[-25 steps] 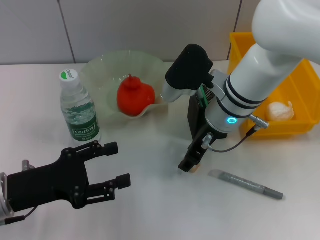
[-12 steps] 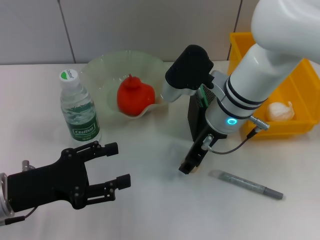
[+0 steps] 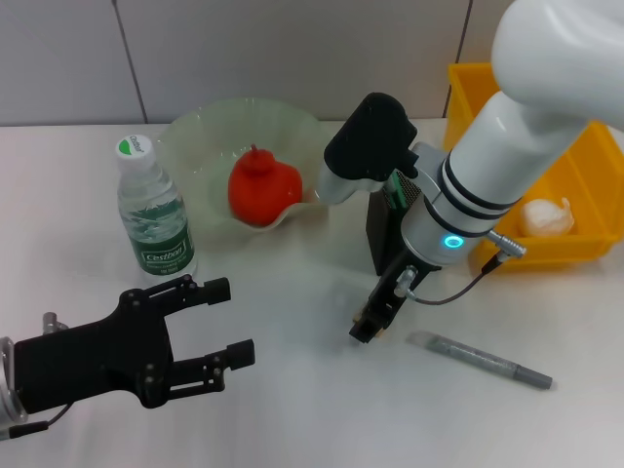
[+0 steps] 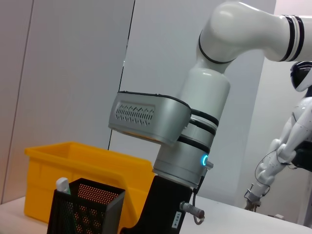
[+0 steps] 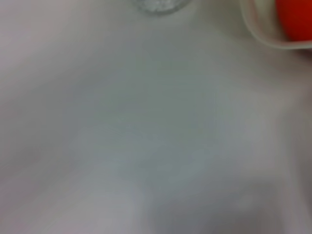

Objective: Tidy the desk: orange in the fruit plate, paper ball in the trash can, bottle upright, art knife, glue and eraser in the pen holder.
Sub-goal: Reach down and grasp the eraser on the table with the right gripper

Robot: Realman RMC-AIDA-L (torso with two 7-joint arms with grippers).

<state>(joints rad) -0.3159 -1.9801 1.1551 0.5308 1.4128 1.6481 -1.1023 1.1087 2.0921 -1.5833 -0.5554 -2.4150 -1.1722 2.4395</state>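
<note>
Nearby, right gripper [image 3: 364,327] fingers unclear beside pen holder [image 3: 382,232]; left gripper [image 3: 216,323] spread open

Open desk [image 3: 292,409] across the near middle, between the left gripper [image 3: 219,322] low at the near left and the right gripper [image 3: 369,322] down at the surface near centre. Blocked behind that: bottle [image 3: 151,210] upright at left, plate [image 3: 195,136] with orange [image 3: 261,187] just beside it, a narrow lane between the two. Blocked at right by the right arm, slanting down over the holder [image 3: 378,234], and by the bin [image 3: 595,195] behind. Grey knife [image 3: 478,359] flat on the near right, just beside the right gripper. Clear strip nearer than the knife.
</note>
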